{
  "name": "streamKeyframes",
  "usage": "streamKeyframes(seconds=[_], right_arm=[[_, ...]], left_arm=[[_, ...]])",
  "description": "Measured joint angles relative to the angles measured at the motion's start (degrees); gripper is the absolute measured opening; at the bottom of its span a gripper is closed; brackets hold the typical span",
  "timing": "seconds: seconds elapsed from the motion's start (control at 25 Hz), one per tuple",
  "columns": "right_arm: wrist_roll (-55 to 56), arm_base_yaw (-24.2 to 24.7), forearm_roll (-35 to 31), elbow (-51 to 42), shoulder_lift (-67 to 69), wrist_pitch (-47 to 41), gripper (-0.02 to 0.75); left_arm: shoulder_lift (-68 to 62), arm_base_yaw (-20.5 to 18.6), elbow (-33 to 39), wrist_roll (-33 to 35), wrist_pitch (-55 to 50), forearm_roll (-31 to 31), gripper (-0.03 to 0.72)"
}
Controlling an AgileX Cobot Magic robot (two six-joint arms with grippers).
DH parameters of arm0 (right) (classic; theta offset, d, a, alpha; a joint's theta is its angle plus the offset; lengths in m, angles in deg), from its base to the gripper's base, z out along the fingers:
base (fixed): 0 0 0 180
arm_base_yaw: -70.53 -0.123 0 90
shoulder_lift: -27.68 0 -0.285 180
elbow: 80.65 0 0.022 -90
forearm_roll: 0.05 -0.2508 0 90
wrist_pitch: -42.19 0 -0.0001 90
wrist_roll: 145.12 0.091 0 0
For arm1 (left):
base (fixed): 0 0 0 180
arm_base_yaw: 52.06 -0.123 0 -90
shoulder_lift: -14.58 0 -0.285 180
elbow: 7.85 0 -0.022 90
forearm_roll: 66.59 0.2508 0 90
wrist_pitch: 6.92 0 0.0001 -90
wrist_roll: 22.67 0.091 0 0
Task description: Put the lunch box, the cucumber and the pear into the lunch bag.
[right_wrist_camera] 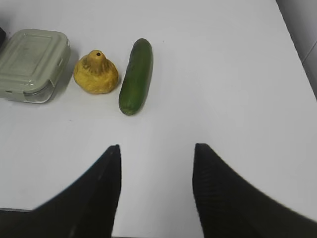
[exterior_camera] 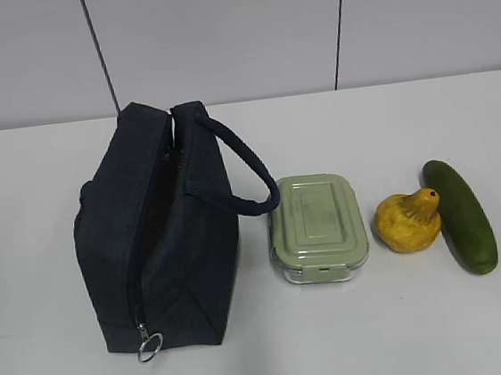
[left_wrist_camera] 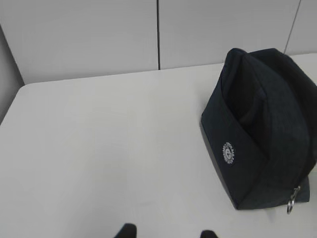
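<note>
On a plain white table (exterior_camera: pixel 54 369) backed by pale grey wall panels (exterior_camera: pixel 216 34), the dark navy fabric lunch bag (exterior_camera: pixel 154 251) stands farthest left, its zipper parted and metal ring pull (exterior_camera: pixel 149 347) hanging at the front. Just right of the bag sits the clear lunch box with sage-green lid (exterior_camera: pixel 317 228), then the lumpy yellow-orange pear (exterior_camera: pixel 408 220), touching the smooth dark green cucumber (exterior_camera: pixel 460 215). The left gripper (left_wrist_camera: pixel 166 233) shows only its tips, spread and empty; the right gripper (right_wrist_camera: pixel 154 163) hovers wide open near the cucumber, holding nothing.
</note>
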Motion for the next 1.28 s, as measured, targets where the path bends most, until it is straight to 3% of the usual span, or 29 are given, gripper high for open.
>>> streamKeyframes(seconds=[0.16,0.44,0.8,1.28], right_arm=[[1.4,0.0,-1.1,4.1,14.1,3.4,0.371],[2.5,0.0,-4.6,13.2,36.0,6.0,0.371],[2.4,0.0,-6.5,23.7,58.0,7.8,0.371],[0.6,0.1,-9.1,33.4,78.2,10.1,0.371]], left_arm=[[-14.9,2.5,-6.9,1.1,2.1,-4.2,0.241],[-40.5,3.6,-16.5,12.2,3.2,-22.3,0.277],[-54.5,3.6,-18.3,23.8,6.2,-28.3,0.288],[-61.4,3.6,-18.4,27.5,9.6,-32.9,0.288]])
